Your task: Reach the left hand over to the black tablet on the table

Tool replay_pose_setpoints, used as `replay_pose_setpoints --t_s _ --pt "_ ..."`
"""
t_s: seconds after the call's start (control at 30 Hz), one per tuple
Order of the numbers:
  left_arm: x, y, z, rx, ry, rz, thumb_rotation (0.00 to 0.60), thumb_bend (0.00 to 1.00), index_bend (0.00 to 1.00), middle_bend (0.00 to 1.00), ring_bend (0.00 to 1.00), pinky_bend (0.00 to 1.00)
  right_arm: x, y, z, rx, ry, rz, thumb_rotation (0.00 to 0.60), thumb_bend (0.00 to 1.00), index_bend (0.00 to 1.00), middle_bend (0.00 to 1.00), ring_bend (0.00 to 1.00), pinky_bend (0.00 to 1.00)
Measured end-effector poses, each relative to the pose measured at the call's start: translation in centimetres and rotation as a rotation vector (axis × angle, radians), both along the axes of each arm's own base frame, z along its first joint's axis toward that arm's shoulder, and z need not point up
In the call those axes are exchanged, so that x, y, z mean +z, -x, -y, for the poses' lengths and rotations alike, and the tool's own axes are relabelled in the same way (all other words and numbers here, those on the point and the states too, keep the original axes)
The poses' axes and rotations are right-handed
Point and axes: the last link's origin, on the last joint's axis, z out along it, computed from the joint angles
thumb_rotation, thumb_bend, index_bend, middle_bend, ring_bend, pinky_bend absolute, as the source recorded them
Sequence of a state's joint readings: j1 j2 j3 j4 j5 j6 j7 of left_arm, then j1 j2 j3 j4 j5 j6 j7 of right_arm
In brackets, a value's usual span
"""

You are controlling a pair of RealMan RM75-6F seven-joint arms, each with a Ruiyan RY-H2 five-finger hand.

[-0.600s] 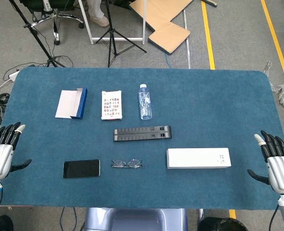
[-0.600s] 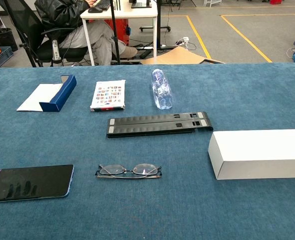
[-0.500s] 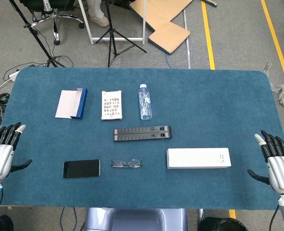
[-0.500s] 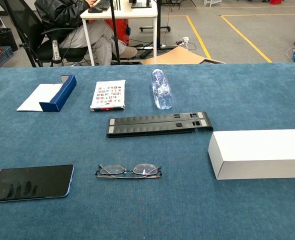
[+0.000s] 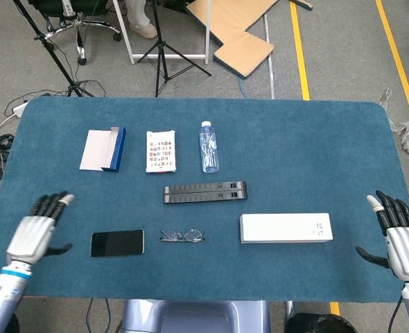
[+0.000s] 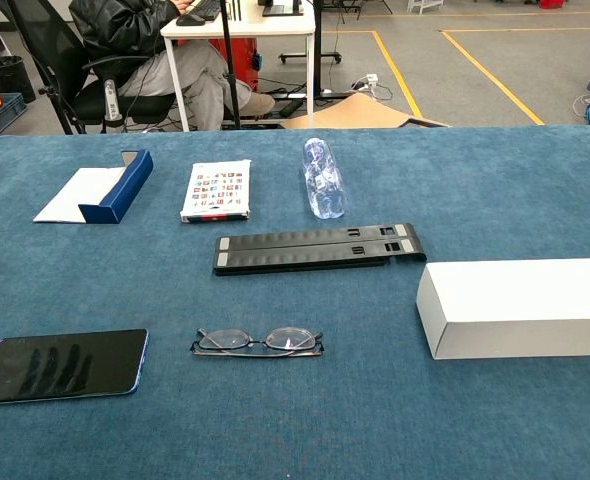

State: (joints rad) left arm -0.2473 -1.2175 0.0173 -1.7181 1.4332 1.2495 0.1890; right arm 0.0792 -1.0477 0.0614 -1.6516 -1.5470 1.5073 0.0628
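Left hand (image 5: 37, 225) over the near-left table, fingers spread and empty, just left of the flat black rectangular tablet (image 5: 117, 243).

The tablet lies screen-up near the front edge of the blue felt-covered table (image 5: 315, 152), its long axis running left to right along that edge; in the chest view its glossy face (image 6: 61, 365) carries a faint reflection of fingers. Hand and tablet are apart, not touching. Just right of the tablet sit folded thin-framed glasses (image 5: 182, 236), then a long white rectangular box (image 5: 285, 227). Right hand (image 5: 398, 232) hovers at the table's right edge, fingers apart, holding nothing. Beyond the table: grey floor, yellow floor lines (image 5: 299, 48), a black tripod (image 5: 164, 52), flattened brown cardboard (image 5: 236, 28).
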Motion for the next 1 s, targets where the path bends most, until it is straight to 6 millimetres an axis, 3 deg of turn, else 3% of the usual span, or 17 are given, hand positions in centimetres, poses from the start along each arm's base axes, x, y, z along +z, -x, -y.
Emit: replay_pose_setpoints --t_s 0.23,0.43,0.63,1.0 --pt "-6.5 -2.3 0.4 -0.024 0.141 -0.016 0.6 0.1 0.0 0.0 0.0 0.0 0.0 0.1 0.1 0.003 -0.008 0.009 0.6 0.0 0.0 0.0 0.0 0.0" --pt "-10.0 -3.5 0.6 -0.04 0.182 -0.054 0.6 0.15 0.0 0.0 0.0 0.0 0.3 0.4 0.2 -0.005 -0.002 0.024 0.6 0.0 0.0 0.0 0.0 0.0" --pt "-11.5 -3.6 -0.2 -0.025 0.184 -0.077 0.6 0.15 0.0 0.0 0.0 0.0 0.4 0.6 0.3 -0.008 0.0 0.031 0.6 0.0 0.0 0.0 0.0 0.0" --pt "-11.7 -3.2 -1.1 -0.008 0.17 -0.091 0.6 0.2 0.0 0.0 0.0 0.0 0.2 0.6 0.4 -0.009 -0.008 0.032 0.6 0.0 0.0 0.0 0.0 0.0"
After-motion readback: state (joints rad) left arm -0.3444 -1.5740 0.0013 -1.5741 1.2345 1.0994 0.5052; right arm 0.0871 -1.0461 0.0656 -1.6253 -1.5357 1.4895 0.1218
